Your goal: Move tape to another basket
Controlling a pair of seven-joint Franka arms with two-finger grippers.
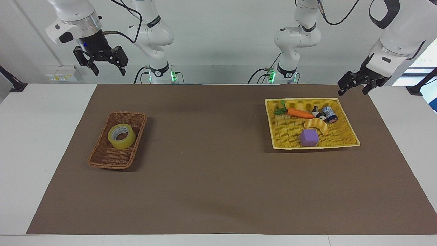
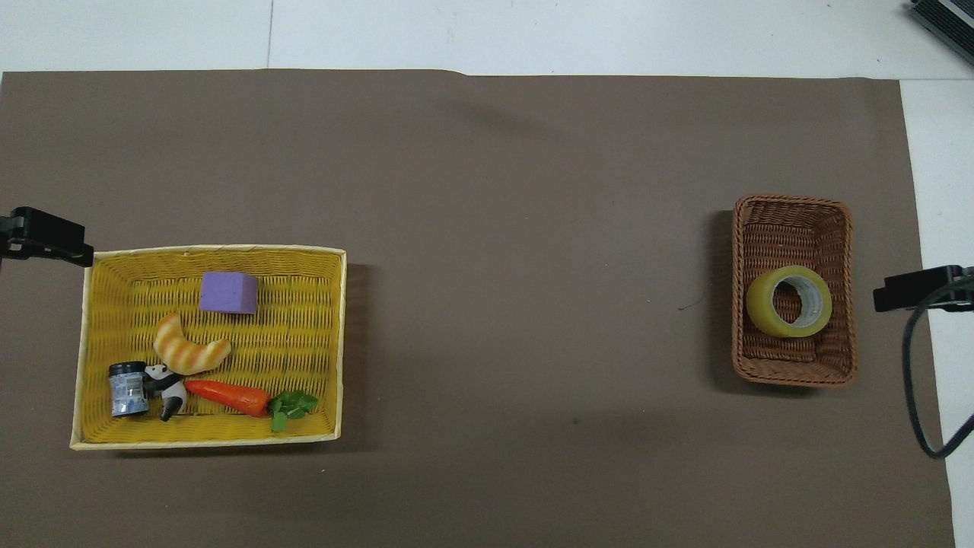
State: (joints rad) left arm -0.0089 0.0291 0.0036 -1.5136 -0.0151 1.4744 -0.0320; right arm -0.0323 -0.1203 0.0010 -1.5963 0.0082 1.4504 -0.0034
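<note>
The yellow tape roll [image 1: 117,142] with a pale core lies tilted in the brown wicker basket [image 1: 102,160], toward the right arm's end of the table. In the overhead view the tape [image 2: 765,316] lies in the half of the basket [image 2: 791,213] nearer the robots. My right gripper [image 1: 109,71] hangs open and empty, high over the right arm's end of the table. Its tip [image 2: 905,291] shows beside the basket from above. My left gripper [image 1: 352,91] waits open and empty, high over the table beside the corner of the yellow tray.
A wide shallow yellow woven tray [image 1: 283,136] stands toward the left arm's end. It holds a carrot [image 1: 300,112], a croissant toy [image 1: 317,124], a purple block [image 1: 309,137], a panda figure and a small jar. A brown mat [image 1: 211,164] covers the table.
</note>
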